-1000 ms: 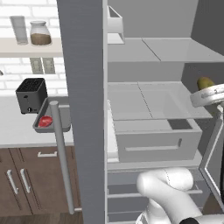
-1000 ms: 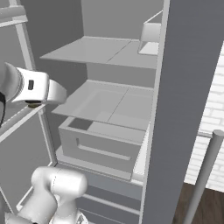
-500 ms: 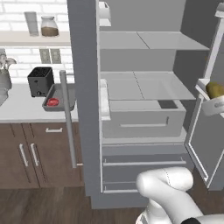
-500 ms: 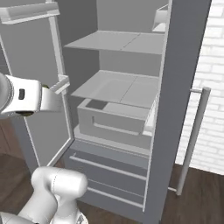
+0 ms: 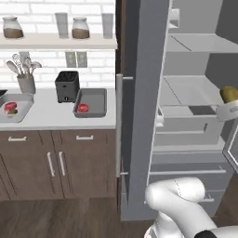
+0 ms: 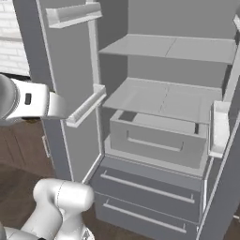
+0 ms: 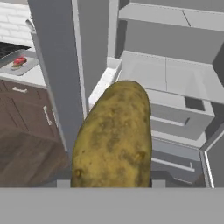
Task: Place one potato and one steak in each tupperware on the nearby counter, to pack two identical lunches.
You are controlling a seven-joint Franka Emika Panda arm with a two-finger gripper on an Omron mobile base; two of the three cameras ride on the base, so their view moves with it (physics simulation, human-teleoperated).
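A brown potato looms large in the hand view, and my gripper is shut on it in front of the open fridge, at the right edge of the left base view, where the potato sticks up above the hand. On the counter lie two tupperware trays. The darker grey tupperware beside the toaster holds a red steak. The light grey tupperware at the far left holds a red steak with a small brownish piece beside it. A tray with a steak also shows at the hand view's upper left.
The open fridge door stands between my hand and the counter. A black toaster and a utensil pot sit at the back of the counter. Fridge shelves and drawers are ahead. My white arm reaches in from the left.
The whole picture has shifted: the base has backed away from the fridge, bringing the counter and both trays into view. The potato stays in my grip.
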